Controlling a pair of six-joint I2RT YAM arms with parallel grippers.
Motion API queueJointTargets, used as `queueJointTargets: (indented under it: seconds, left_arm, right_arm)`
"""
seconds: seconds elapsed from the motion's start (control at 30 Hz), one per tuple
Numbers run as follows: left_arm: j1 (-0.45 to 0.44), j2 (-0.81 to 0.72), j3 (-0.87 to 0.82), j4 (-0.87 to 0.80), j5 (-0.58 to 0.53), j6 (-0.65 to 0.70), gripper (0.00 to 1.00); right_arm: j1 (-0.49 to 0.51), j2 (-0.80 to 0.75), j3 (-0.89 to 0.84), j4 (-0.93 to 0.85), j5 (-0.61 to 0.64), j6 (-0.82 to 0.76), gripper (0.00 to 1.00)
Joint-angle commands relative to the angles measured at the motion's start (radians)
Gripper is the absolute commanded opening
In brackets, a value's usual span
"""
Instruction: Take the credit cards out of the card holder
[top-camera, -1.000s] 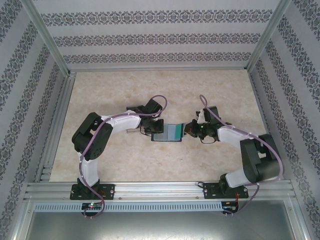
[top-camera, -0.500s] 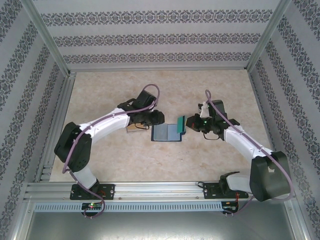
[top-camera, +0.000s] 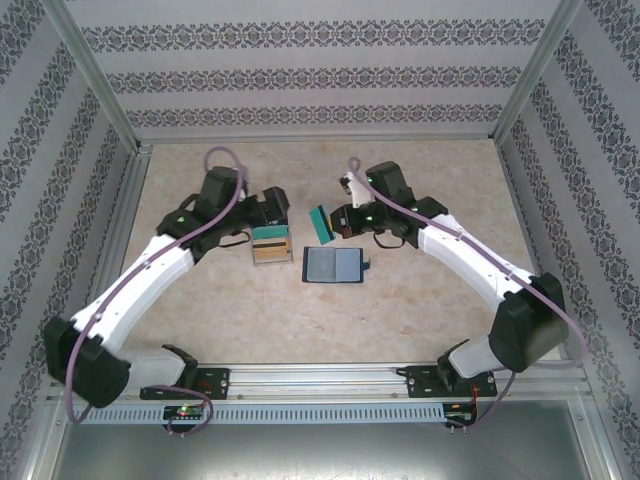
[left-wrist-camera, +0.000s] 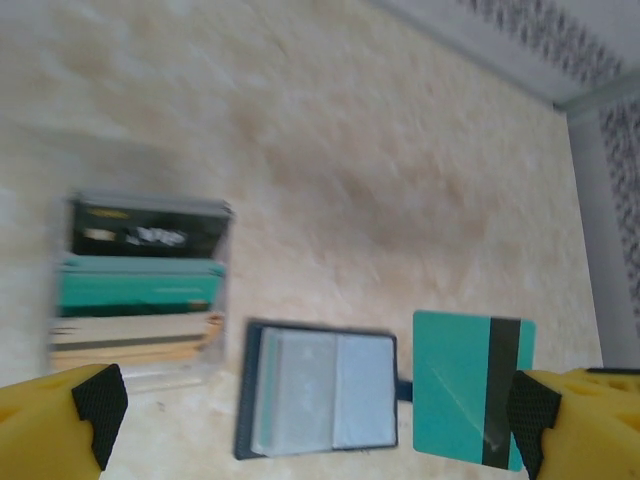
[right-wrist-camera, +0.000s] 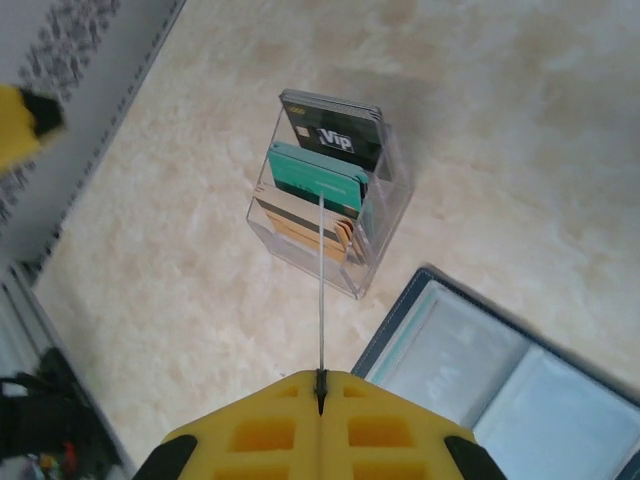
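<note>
Beside open card holder (top-camera: 332, 265), clear rack (right-wrist-camera: 315, 262) of cards (right-wrist-camera: 318, 178), left claw (left-wrist-camera: 315, 412) wide above it, right claw (right-wrist-camera: 320, 390) pinching teal card (left-wrist-camera: 460, 380)

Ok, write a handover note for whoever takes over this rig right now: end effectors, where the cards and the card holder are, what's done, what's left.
Left end effector: open, empty, near the clear stand.
Right end effector: shut on a teal card, held off the table near the card holder.
Card holder: lying open on the table between the arms.
Done: dark, teal and tan cards sit in the stand; the held card is out too.
Left: probably put the held card with the others, then check the holder's pockets. I cannot tell if any cards remain inside.
</note>
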Motion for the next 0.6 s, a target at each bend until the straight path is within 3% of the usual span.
queueJointTargets:
  seconds: [0.0, 0.23, 0.57]
  left_arm:
    - [0.056, -0.110, -0.047, -0.094, -0.084, -0.017, 0.99]
    - [0.112, -0.279, -0.105, -0.180, -0.149, -0.014, 0.99]
    - [0.121, -0.363, -0.141, -0.239, -0.190, -0.026, 0.99]
  right_arm:
    - [0.037, 0.064, 0.083, -0.069, 0.067, -0.168, 0.00]
    - [0.101, 0.205, 0.262, -0.107, 0.120, -0.323, 0.00]
    - [0.203, 0.335, 0.396, -0.108, 0.248, -0.601, 0.00]
